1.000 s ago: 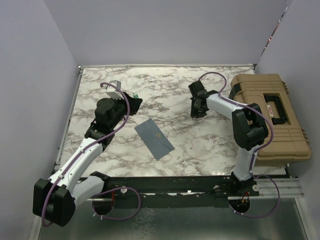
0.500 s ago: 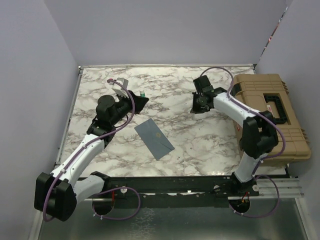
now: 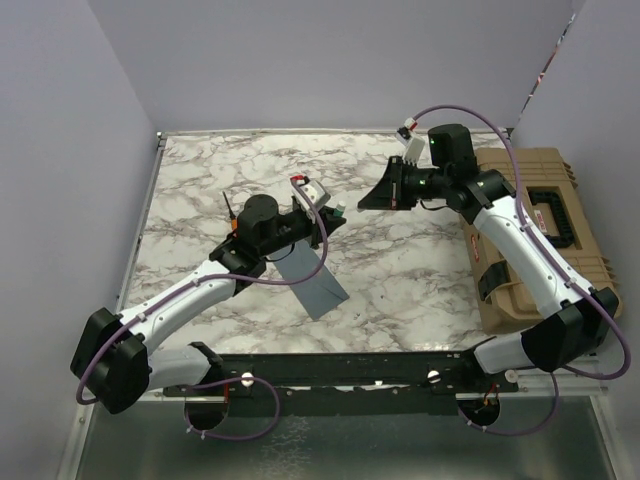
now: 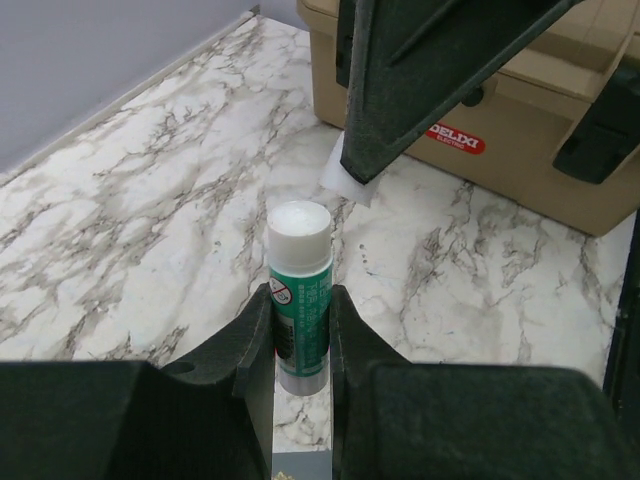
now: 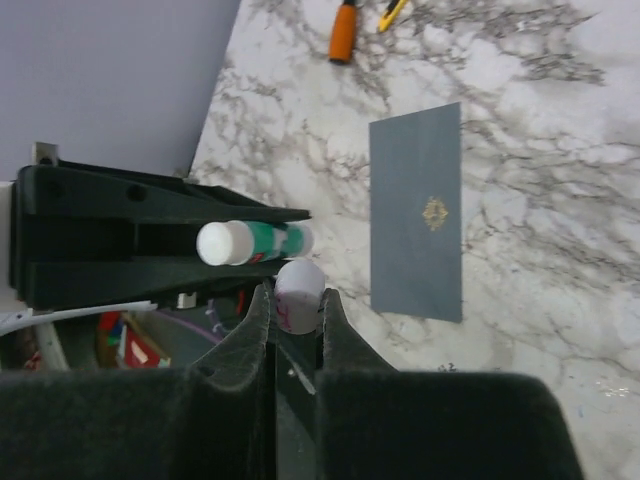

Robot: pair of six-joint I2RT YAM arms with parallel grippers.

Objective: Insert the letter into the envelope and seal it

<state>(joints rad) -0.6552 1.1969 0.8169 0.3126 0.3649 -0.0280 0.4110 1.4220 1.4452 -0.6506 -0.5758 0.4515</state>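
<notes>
The left gripper (image 4: 300,300) is closed on a green-labelled glue stick (image 4: 299,285). The stick stands between the fingers with its white tip exposed. The right gripper (image 5: 297,300) has its jaws narrow, pinching a small white cap (image 5: 298,290). It faces the stick's tip, close to it but not touching.

The grey-blue envelope (image 3: 318,283) lies flat on the marble table (image 3: 400,270), near the front of centre. A small gold emblem faces up, and the left arm covers its far end. A tan toolbox (image 3: 540,230) sits at the right edge.
</notes>
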